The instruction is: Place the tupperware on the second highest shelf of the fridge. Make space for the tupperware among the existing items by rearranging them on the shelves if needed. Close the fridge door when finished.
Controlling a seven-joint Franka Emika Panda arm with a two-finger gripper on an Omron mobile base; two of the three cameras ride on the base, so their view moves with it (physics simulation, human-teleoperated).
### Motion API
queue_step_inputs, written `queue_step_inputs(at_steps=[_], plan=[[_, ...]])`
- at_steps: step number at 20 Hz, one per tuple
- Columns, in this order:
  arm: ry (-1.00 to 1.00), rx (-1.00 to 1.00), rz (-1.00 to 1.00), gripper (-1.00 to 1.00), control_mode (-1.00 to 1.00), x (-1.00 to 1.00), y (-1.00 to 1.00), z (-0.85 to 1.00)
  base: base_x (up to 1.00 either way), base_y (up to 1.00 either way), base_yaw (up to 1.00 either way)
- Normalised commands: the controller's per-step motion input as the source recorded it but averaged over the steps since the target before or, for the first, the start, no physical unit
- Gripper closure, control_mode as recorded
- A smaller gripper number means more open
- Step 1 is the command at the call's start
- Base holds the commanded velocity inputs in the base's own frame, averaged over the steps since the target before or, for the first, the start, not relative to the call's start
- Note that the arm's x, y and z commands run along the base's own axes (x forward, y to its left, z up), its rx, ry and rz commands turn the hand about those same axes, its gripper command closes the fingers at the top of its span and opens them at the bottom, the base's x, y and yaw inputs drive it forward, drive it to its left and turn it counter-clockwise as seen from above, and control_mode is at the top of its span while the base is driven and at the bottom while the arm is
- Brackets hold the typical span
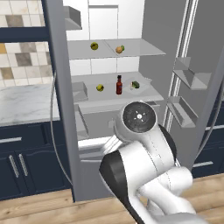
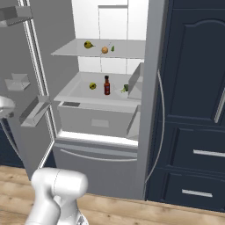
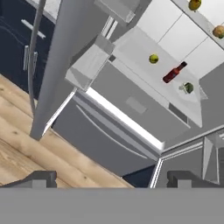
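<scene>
The fridge (image 1: 157, 26) stands with both doors swung open. The tupperware (image 1: 138, 84) lies at the right end of the lower visible shelf (image 1: 87, 104), with a green floret showing in it. Left of it stand the dark red bottle (image 1: 119, 85) and a yellow-green fruit (image 1: 100, 87). The shelf above (image 1: 144, 48) carries another yellow-green fruit (image 1: 94, 46) and the orange fruit (image 1: 119, 49). In the hand view my gripper (image 3: 111, 181) is open and holds nothing, well back from the fridge; the tupperware (image 3: 189, 89) and the bottle (image 3: 174, 72) lie far ahead.
The left door (image 1: 61, 87) and right door (image 1: 192, 87) flank the opening, with railed bins (image 1: 186, 78) on their inner sides. The wide bottom drawer (image 2: 96, 154) is shut. Navy cabinets (image 2: 193, 110) and a marble counter (image 1: 24, 103) stand either side; the floor is wood.
</scene>
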Motion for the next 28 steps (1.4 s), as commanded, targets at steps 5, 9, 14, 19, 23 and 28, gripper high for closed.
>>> queue_step_inputs(at_steps=[5, 9, 14, 19, 23, 28], plan=[[0.06, -0.26, 0.0, -1.0, -1.0, 0.32, 0.76, 0.0, 0.0, 0.0, 0.0], [0.06, -0.25, 0.0, -1.0, -1.0, 0.44, 0.78, 0.0, 0.0, 0.0, 0.0], [0.05, -0.22, 0.0, -1.0, -1.0, 0.47, 0.74, 0.0, 0.0, 0.0, 0.0], [0.05, -0.18, 0.0, -1.0, -1.0, 0.46, 0.61, -0.03, 0.0, 0.0, 0.0], [0.04, -0.21, 0.0, -1.0, -1.0, 0.34, 0.59, -0.2, 0.0, 0.0, 0.0], [0.02, -0.2, 0.0, -1.0, -1.0, 0.25, 0.54, -0.27, 0.0, 0.0, 0.0]])
